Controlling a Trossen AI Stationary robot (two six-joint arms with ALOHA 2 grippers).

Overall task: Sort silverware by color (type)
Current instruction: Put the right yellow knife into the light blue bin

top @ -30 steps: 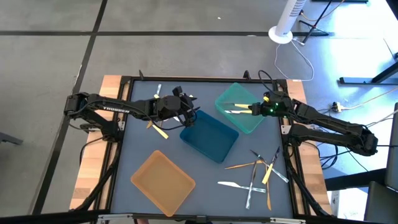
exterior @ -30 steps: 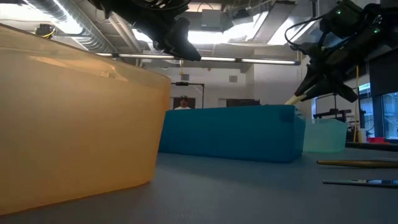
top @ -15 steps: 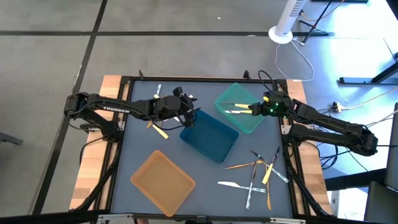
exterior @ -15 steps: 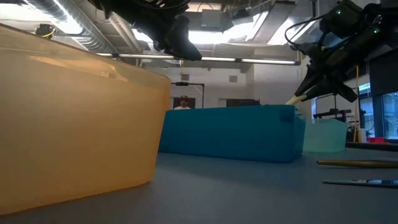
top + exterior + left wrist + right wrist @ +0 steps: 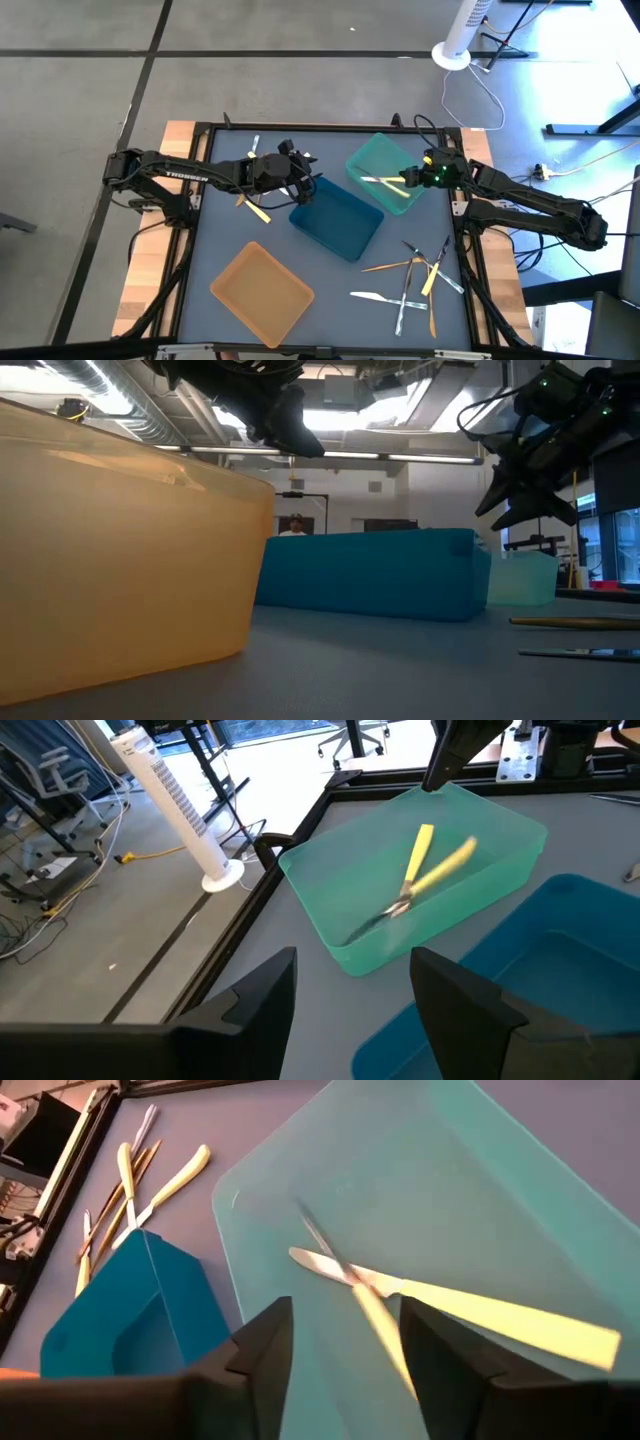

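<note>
Two yellow-handled pieces of silverware (image 5: 415, 880) lie crossed inside the teal tray (image 5: 375, 155); one of them (image 5: 375, 1320) shows blurred. My right gripper (image 5: 345, 1350) hangs open above the tray's right side (image 5: 408, 178), touching nothing. My left gripper (image 5: 303, 182) stands open over the far left corner of the blue tray (image 5: 335, 225), with nothing between its fingers (image 5: 355, 1000). More silverware (image 5: 415, 280) lies loose on the table at the near right, and a few pieces (image 5: 252, 205) lie at the far left.
An orange tray (image 5: 262, 292) sits at the near left and fills the left of the low view (image 5: 120, 550). The blue tray lies in the middle, close to the teal one. A black frame (image 5: 330, 128) borders the table. A white fan (image 5: 462, 40) stands on the floor beyond.
My right gripper has opened above the teal tray and let go of the yellow-handled piece that it held. The piece has dropped into the tray and now lies across the one there. Both arms have stayed in place.
</note>
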